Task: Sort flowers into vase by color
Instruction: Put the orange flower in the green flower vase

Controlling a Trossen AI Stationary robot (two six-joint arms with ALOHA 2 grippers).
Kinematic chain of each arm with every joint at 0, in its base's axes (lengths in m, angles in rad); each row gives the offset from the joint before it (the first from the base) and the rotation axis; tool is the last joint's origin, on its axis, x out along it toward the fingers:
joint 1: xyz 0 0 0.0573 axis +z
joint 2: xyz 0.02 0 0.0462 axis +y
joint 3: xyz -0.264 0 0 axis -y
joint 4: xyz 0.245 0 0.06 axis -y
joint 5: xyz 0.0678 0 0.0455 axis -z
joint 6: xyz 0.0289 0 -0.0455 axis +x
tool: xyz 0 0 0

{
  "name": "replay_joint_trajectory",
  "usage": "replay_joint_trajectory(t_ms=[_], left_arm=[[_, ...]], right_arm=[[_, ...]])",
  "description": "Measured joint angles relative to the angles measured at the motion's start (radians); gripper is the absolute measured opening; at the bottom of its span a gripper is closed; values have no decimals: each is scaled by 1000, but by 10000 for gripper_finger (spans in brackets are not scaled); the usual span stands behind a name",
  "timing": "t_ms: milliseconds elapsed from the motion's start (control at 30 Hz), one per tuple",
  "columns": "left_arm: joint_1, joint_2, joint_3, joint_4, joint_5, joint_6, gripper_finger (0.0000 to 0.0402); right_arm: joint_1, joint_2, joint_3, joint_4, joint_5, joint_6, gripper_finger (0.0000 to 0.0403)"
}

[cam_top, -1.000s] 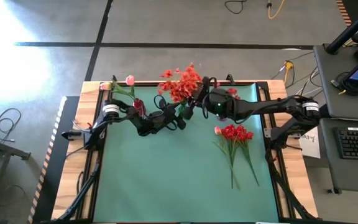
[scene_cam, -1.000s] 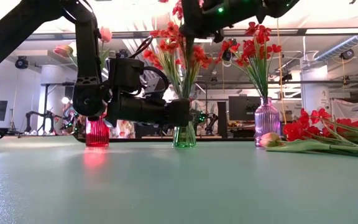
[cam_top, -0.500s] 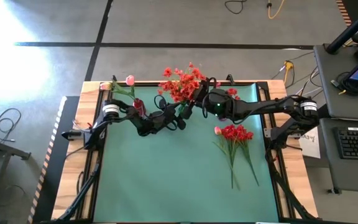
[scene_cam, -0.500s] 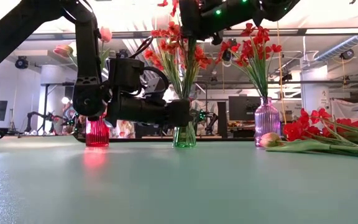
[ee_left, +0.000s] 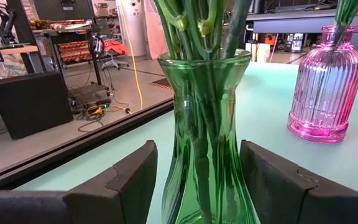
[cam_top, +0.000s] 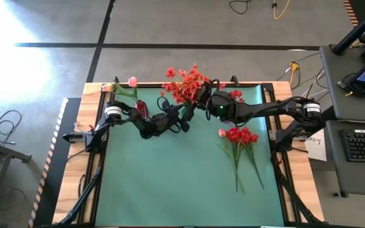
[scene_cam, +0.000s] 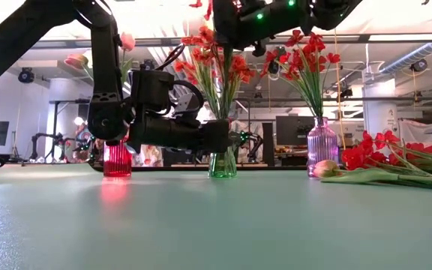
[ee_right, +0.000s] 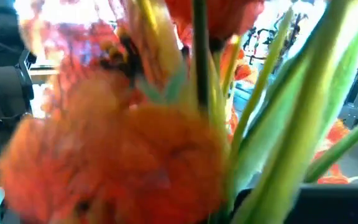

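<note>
Feeding an orange flower into the green vase at the table's back edge; my right gripper, closed, seems to pinch its stem. Left gripper brackets the vase, fingers apart. Next I'd lower, then release.

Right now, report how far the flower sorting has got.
Done: orange-red flowers stand in the green glass vase, deep red ones in the pink ribbed vase, pink buds in the small red vase. In hand: the left tool brackets the green vase; the right tool, shut, is among its blossoms. Left: the red bunch and a pink tulip lying on the green mat.
</note>
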Motion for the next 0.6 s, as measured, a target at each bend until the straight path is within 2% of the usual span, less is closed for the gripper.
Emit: replay_joint_trajectory(t_ms=[600], left_arm=[[0,0,0,-8,0,0,209]], right_arm=[[-2,11,1,8,0,-27,18]])
